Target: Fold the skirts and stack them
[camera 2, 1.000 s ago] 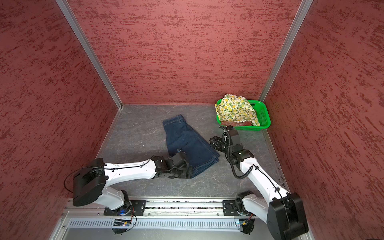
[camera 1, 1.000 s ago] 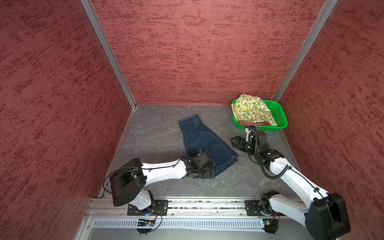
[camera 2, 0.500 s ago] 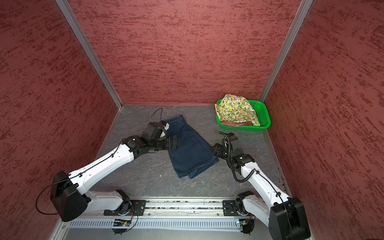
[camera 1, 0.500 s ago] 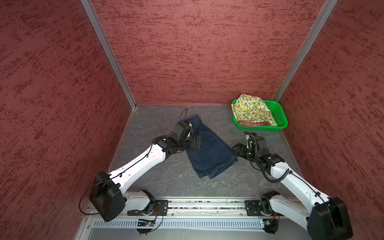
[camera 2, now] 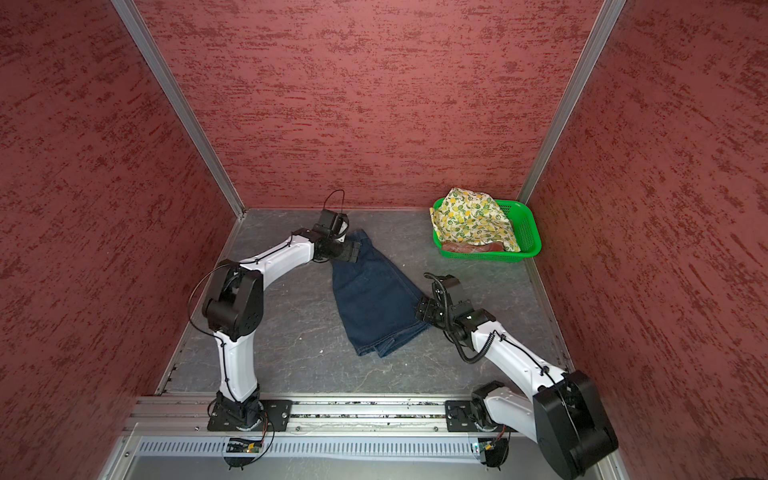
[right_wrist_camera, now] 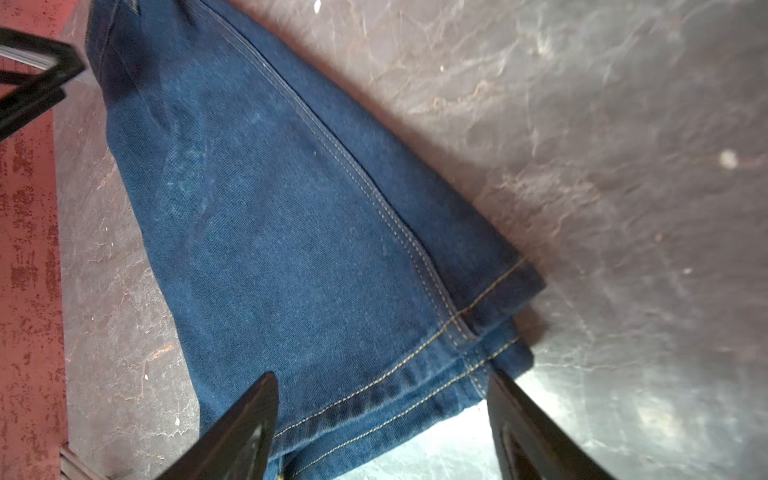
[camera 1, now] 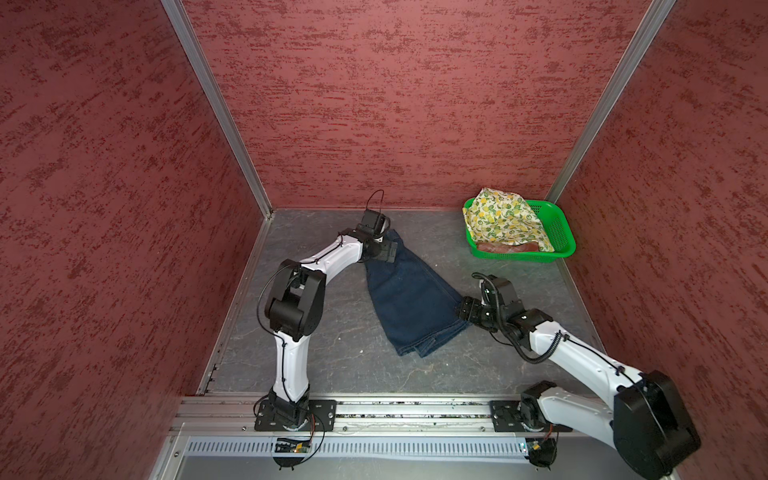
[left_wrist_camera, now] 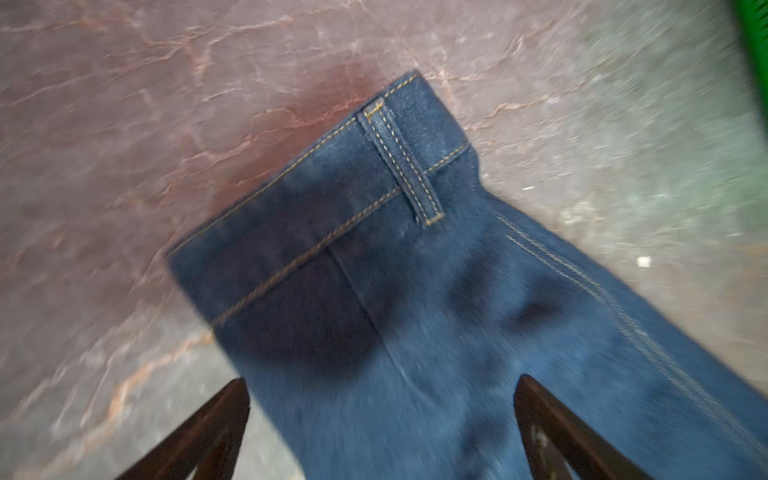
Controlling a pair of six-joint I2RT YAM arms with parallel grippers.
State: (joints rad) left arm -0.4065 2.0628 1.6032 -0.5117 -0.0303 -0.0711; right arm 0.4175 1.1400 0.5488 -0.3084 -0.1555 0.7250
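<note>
Denim skirt lies doubled lengthwise in the middle of the desk, with its waistband toward 11 o'clock and its hem toward 5 o'clock. The left gripper hangs over the waistband, jaws spread wide and holding nothing. The right gripper sits at the hem's 3 o'clock corner, jaws also wide, with the hem edge between them but not pinched.

The layers at the hem lie offset, so a pinch there could catch only the top one and peel the fold open. Stiff denim may also spring back, or swing askew if the two ends are lifted unevenly.

In the green basket at 2 o'clock, the lemon-print skirt covers nearly all of the plaid skirt; only a rust strip shows. The left wrist view is smeared. The left gripper does not touch the cloth; whether the right one does cannot be told.
</note>
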